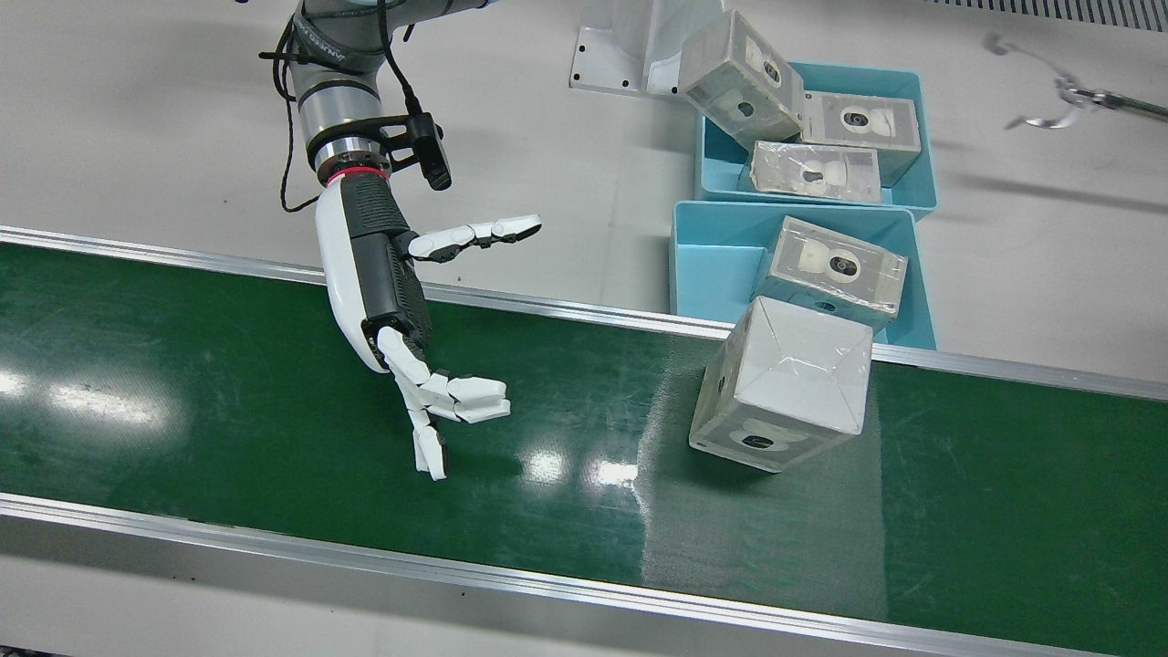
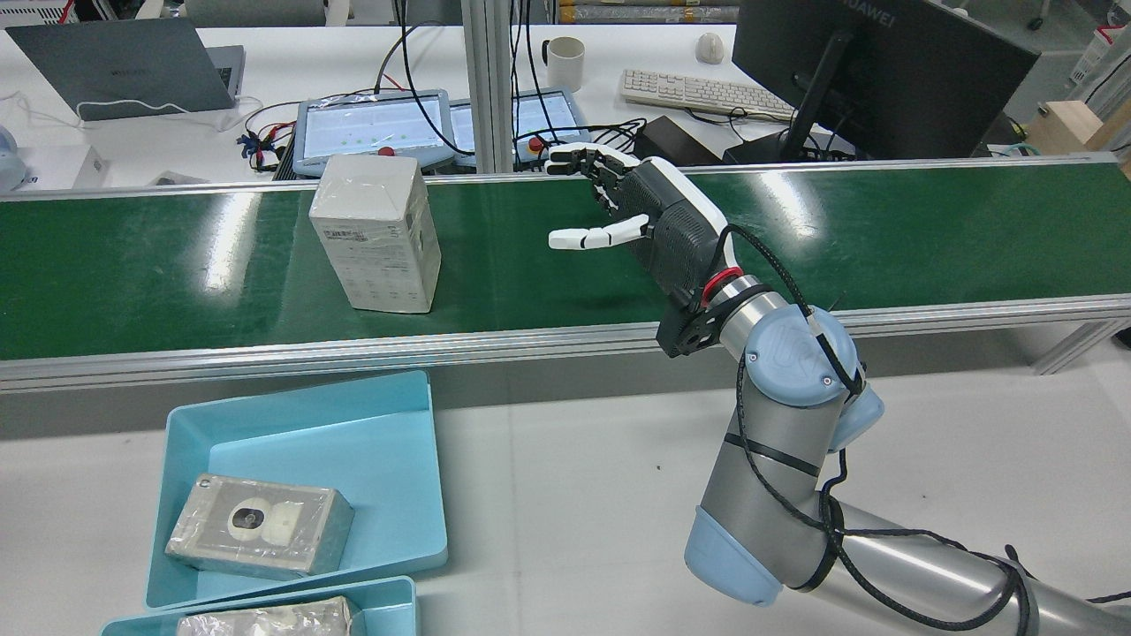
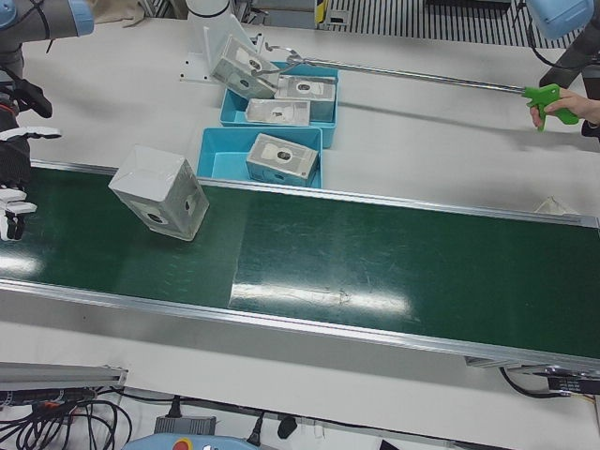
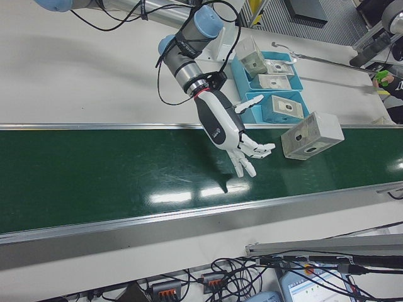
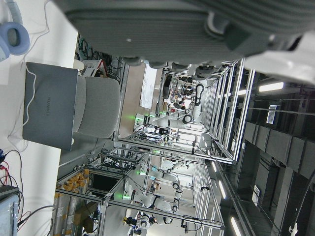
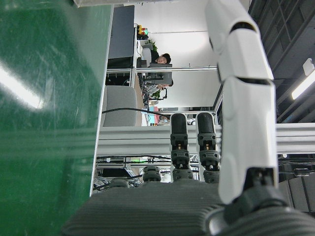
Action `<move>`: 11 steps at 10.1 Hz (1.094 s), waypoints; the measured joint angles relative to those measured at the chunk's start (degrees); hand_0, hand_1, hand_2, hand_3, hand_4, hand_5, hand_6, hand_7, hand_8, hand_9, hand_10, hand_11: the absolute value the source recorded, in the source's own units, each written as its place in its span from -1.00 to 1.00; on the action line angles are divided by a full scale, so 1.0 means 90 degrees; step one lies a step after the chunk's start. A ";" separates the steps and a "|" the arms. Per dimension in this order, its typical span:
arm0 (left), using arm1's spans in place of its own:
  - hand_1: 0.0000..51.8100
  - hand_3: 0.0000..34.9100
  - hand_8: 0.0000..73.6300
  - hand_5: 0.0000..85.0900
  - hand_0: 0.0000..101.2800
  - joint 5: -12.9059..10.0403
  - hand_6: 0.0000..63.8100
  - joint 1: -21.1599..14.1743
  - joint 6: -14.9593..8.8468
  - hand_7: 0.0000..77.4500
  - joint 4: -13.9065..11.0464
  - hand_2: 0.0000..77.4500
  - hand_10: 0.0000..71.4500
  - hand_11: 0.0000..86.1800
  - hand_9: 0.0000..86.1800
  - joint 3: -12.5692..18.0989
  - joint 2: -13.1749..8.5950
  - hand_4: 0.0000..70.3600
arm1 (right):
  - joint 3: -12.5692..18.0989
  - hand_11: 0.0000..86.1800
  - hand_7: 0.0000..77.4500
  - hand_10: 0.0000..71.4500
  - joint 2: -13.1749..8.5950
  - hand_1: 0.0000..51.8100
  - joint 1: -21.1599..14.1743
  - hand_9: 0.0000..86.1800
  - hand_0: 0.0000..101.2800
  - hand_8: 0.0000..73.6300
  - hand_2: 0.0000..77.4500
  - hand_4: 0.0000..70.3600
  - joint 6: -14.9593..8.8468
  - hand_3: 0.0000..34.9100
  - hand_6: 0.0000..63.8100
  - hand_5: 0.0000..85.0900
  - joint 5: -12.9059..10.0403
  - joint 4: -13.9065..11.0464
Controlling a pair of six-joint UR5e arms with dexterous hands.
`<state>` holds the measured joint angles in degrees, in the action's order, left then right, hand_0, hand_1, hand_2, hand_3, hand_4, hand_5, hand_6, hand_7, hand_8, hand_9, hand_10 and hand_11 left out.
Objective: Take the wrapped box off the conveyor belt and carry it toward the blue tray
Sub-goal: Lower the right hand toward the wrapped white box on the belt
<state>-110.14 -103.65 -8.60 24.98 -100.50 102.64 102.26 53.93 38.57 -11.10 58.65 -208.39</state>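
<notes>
My right robot hand (image 1: 401, 310) reaches out over the conveyor belt (image 1: 228, 392), palm facing the wrapped box (image 1: 783, 388), fingers spread and holding nothing. The box stands on the belt, well apart, just beside the blue tray (image 1: 707, 260).

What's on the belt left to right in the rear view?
Wrapped box standing on the conveyor belt → bare green belt → right hand, open, fingers pointing back toward the box and apart from it.
</notes>
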 joint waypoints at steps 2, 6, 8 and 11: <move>-1.00 -1.00 -0.99 -0.97 -1.00 0.0000 -1.00 0.0000 0.0000 -0.99 0.0000 -0.99 -0.98 -1.00 -1.00 0.0000 0.0000 -1.00 | 0.0009 -0.96 -0.28 -1.00 -0.0040 -0.22 0.0002 -0.86 -0.01 -0.97 -0.51 -0.46 0.0009 -0.41 -0.69 -0.38 0.0010 0.0000; -1.00 -1.00 -0.99 -0.97 -1.00 0.0000 -1.00 0.0000 0.0000 -0.99 0.0000 -0.97 -0.98 -1.00 -1.00 0.0000 0.0000 -1.00 | 0.0030 -0.96 -0.28 -1.00 -0.0096 -0.22 0.0000 -0.86 0.02 -0.97 -0.48 -0.50 0.0012 -0.36 -0.69 -0.38 0.0033 -0.0003; -1.00 -1.00 -0.99 -0.99 -1.00 0.0000 -1.00 0.0000 0.0000 -0.99 0.0000 -0.97 -1.00 -1.00 -1.00 0.0000 0.0000 -1.00 | 0.0022 -0.96 -0.28 -1.00 -0.0099 -0.31 -0.0028 -0.89 0.01 -0.97 -0.62 -0.50 0.0010 -0.30 -0.73 -0.40 0.0039 -0.0001; -1.00 -1.00 -0.99 -0.97 -1.00 0.0000 -1.00 0.0000 0.0000 -0.99 0.0000 -0.99 -0.98 -1.00 -1.00 0.0000 0.0000 -1.00 | -0.0101 -0.96 -0.31 -1.00 -0.0203 -0.31 -0.0114 -0.89 0.00 -0.99 -0.61 -0.53 -0.0013 -0.19 -0.74 -0.41 0.0020 0.0000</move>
<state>-110.14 -103.65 -8.60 24.98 -100.50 102.64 101.35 52.10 37.53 -11.21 58.83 -208.39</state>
